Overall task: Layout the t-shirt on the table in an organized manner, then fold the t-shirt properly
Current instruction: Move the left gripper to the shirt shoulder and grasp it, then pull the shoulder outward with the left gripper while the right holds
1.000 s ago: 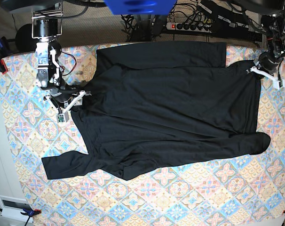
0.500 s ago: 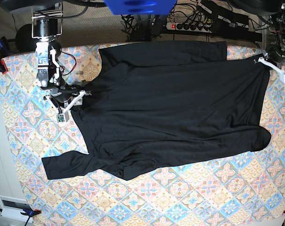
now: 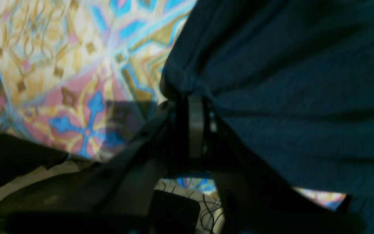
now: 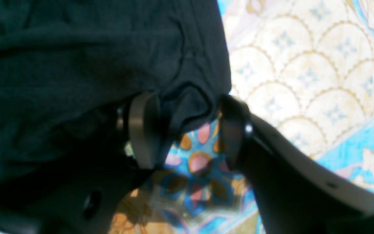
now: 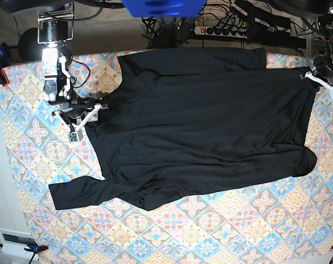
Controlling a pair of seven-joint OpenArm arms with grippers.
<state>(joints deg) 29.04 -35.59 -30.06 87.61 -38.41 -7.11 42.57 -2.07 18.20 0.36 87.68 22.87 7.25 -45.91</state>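
- The black shirt [image 5: 205,126] lies spread across the table [image 5: 221,231], its long axis running side to side in the base view, so each arm stands at one end of it.
- The left gripper [image 5: 323,82] sits at the shirt's far corner on that view's right edge. From its wrist camera the jaws look nearly together with a gather of dark cloth bunched at their tips, but I cannot tell whether they are pinching it or letting it go.
- The right gripper [image 4: 187,136] stands at the opposite end. Its jaws are spread wide, with a fold of the shirt's edge hanging between them and patterned tablecloth showing through the gap; nothing is clamped.
- The cloth lies toward the table's middle from both grippers, so any smoothing pull would run outward along the long axis.
- One sleeve [image 5: 78,192] trails off toward the near left of the base view, nearer the right arm.
- The fabric is thin, soft and matte, rippled with shallow creases across the body; the tablecloth is flat, with pastel diamond tiles and flower medallions.
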